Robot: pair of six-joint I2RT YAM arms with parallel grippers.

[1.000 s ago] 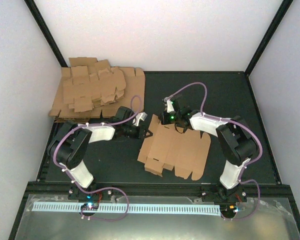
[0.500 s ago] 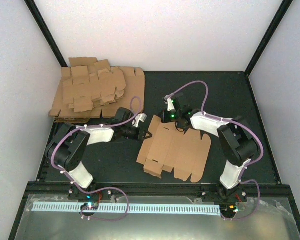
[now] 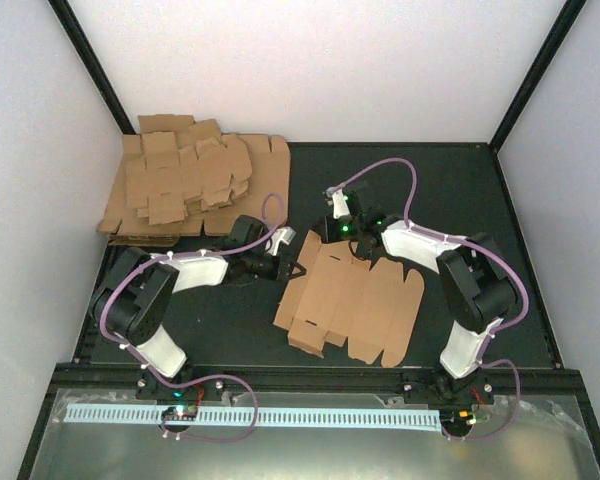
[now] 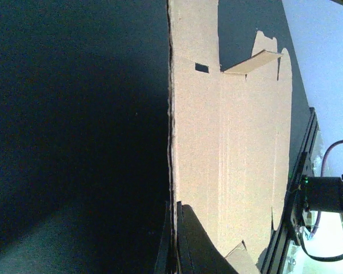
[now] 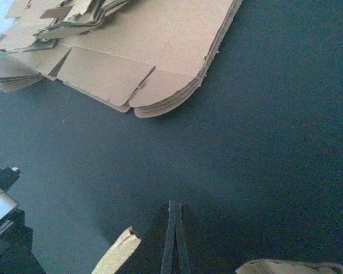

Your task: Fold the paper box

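Note:
The paper box (image 3: 350, 300) is a flat brown die-cut sheet lying on the dark mat between the arms. My left gripper (image 3: 298, 270) is at its left edge, shut on that edge. In the left wrist view the sheet (image 4: 234, 142) stretches away, its edge pinched between the dark fingers (image 4: 186, 240). My right gripper (image 3: 338, 232) is at the sheet's far edge. In the right wrist view it (image 5: 171, 206) is shut, its tips over bare mat. Nothing shows between them. A raised cardboard tab (image 5: 117, 251) lies just left of the fingers.
A thick pile of brown cardboard sheets (image 3: 190, 185) lies at the back left, and in the right wrist view the pile (image 5: 131, 51) is beyond the fingers. Black frame posts and white walls enclose the mat. A metal ledge (image 3: 310, 440) runs along the near edge.
My right gripper has crept slightly farther away along the sheet's far edge. The left gripper keeps its grip on the left edge, and the sheet has barely shifted.

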